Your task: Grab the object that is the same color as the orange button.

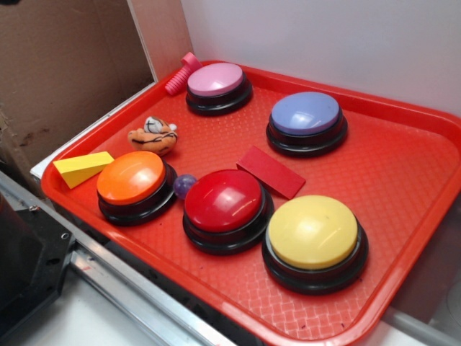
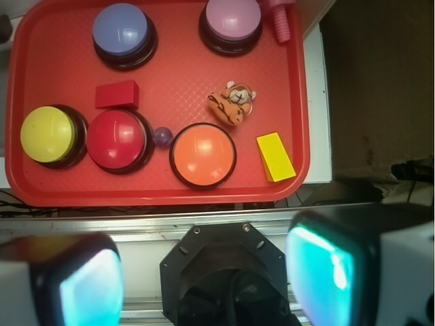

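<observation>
The object, a small orange plush tiger toy (image 1: 153,135) (image 2: 232,103) with a white face and black stripes, lies on the red tray (image 1: 403,166) (image 2: 183,190) just behind the orange button (image 1: 132,182) (image 2: 202,153). My gripper (image 2: 213,282) hangs high above the robot's black base, well short of the tray's near edge, and it is open. Its two teal pads (image 2: 326,272) stand wide apart with nothing between them. In the exterior view the gripper is out of sight.
A yellow wedge block (image 1: 81,168) (image 2: 275,157) lies beside the orange button. A purple ball (image 1: 184,186) (image 2: 162,137) sits between it and the red button (image 1: 225,205). Yellow (image 1: 313,238), blue (image 1: 306,119) and pink (image 1: 218,85) buttons, a red flat block (image 1: 271,171) and a pink bolt (image 1: 181,73) share the tray.
</observation>
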You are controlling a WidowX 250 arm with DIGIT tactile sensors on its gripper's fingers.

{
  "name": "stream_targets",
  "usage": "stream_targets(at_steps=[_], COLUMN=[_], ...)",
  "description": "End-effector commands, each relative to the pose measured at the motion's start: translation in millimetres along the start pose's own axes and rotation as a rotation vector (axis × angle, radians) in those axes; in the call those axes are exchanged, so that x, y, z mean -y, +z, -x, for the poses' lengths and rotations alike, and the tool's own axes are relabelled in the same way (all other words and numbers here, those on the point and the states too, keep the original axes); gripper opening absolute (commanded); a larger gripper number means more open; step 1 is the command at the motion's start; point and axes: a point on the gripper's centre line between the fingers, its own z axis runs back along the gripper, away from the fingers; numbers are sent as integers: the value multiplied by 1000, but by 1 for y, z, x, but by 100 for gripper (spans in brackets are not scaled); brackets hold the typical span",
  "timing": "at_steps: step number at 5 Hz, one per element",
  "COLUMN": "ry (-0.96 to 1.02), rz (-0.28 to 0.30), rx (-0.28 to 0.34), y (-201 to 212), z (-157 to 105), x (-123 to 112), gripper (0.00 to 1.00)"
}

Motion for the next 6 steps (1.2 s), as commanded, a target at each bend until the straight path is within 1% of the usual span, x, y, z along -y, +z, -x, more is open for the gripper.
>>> stream_targets(at_steps=[1,2,3,4,5,6], ry=[0,88,224,398,629,689], rz=[0,4,11,-4,-50,-47], rx=[0,33,29,55,98,162], y=[0,-5,-17,-41,-85,-115], z=[0,-3,-14,-32,-62,-79], x=[0,-2,-8,-18,-52,-59], gripper=[100,100,100,100,100,100])
